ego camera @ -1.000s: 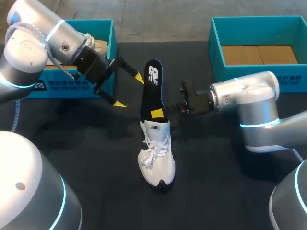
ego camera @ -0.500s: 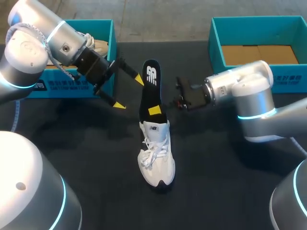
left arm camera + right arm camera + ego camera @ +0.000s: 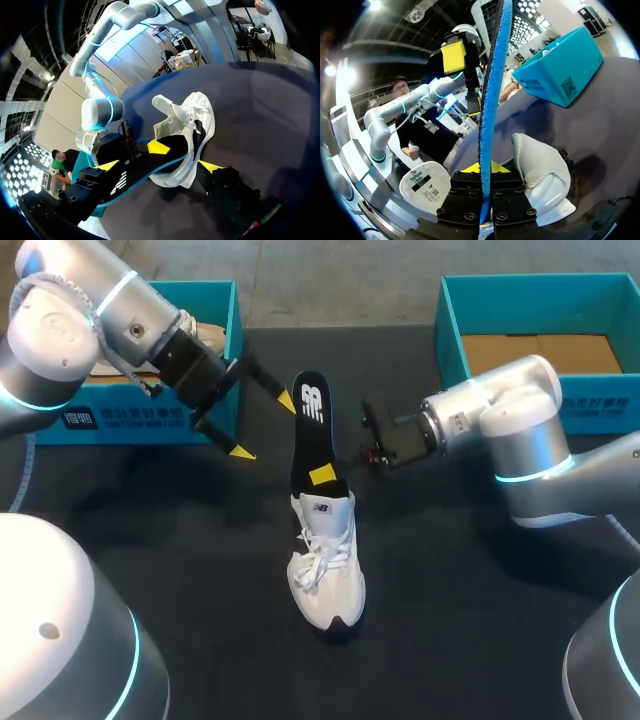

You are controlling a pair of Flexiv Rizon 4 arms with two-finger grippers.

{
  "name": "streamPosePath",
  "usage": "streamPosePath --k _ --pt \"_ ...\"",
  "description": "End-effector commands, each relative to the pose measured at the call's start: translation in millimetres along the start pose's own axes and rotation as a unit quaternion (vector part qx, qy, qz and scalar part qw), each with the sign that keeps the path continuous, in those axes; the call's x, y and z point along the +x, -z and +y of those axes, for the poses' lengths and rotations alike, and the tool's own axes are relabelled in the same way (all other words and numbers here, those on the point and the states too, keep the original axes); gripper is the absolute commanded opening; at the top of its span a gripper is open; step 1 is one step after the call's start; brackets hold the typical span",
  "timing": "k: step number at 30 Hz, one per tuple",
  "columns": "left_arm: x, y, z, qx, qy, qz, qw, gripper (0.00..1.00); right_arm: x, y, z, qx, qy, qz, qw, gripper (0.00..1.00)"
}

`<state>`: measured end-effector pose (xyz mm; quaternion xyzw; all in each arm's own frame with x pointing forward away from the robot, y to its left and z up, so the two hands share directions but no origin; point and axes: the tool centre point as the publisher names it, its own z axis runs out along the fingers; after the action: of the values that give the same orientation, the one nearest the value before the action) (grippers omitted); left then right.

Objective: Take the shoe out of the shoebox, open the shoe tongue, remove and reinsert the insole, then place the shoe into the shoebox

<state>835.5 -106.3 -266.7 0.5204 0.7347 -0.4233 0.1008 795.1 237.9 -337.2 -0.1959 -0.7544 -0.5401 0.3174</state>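
Observation:
A white shoe stands in the middle of the dark table, toe toward the front edge. Its black insole rises from the shoe's opening, leaning toward the back. My right gripper is shut on the insole's lower part, just above the shoe's collar. In the right wrist view the insole shows edge-on, clamped in that gripper, with the shoe beside it. My left gripper hangs open just left of the insole's top. In the left wrist view the insole and shoe lie between its fingers, untouched.
A teal shoebox at the back left holds another shoe. A second teal shoebox, with brown cardboard inside, stands at the back right. Bare dark table surrounds the white shoe.
My right gripper has closed on the insole and its wrist has shifted toward the back left, tipping the insole's top slightly left. My left gripper has drifted slightly toward the back.

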Motion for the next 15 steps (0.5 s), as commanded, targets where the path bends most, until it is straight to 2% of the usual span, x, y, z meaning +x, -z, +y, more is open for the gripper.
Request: streamPosePath --k 1,5,15 --pt "-7.5 2.9 3.7 0.004 -0.006 0.023 1.0 1.0 2.4 -3.0 -6.0 -0.001 -0.003 -0.003 1.0 0.0" --pt "-11.5 4.0 6.2 0.002 -0.01 0.044 0.999 1.0 3.1 -5.5 -9.5 0.002 -0.009 -0.004 1.0 0.0" --pt "-19.7 2.3 8.2 0.005 -0.015 0.046 0.999 1.0 2.5 -16.1 -15.5 0.008 -0.017 0.001 1.0 0.0"
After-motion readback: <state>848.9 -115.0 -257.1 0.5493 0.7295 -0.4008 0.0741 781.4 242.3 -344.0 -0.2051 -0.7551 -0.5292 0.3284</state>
